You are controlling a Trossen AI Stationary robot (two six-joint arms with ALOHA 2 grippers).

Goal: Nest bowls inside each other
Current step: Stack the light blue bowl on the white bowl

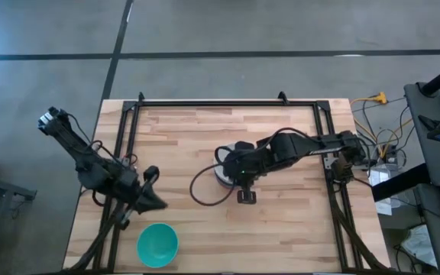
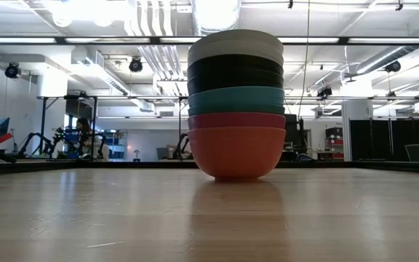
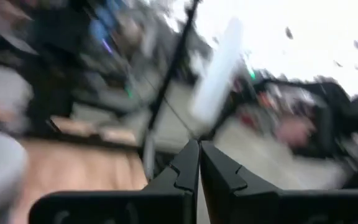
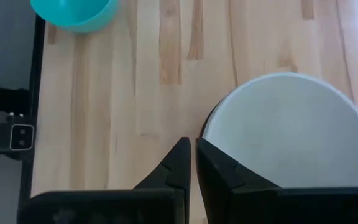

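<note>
- Nearest the table's front edge, toward its left corner, a lone teal bowl [image 1: 157, 244] sits upright on the table [image 1: 296, 229], apart from everything else; it also shows far off in the right wrist view [image 4: 73, 12].
- Just behind it, the left claw [image 1: 153, 200] hangs near the table's left side with its fingers pressed together and nothing between them. The teal bowl lies close in front of this claw, a short way toward the front edge.
- That is the relation the next move most likely turns on: the loose bowl is near the left arm and well apart from the right one, so by my reading the left arm is better placed to fetch it. The bowl is round, so no long axis matters; any point on the rim would serve.
- Mid-table stands the stack of bowls [image 2: 236, 102], nested from an orange one at the bottom up through magenta, teal and black to a white bowl [image 4: 288, 134] on top.
- The right claw [image 1: 246, 195] hovers just beside the stack on its front side, fingers nearly shut and holding nothing; the white rim sits right beside its fingertips in the right wrist view.
- Judged from this, the nesting is nearly complete, with only the teal bowl seen outside the stack.
</note>
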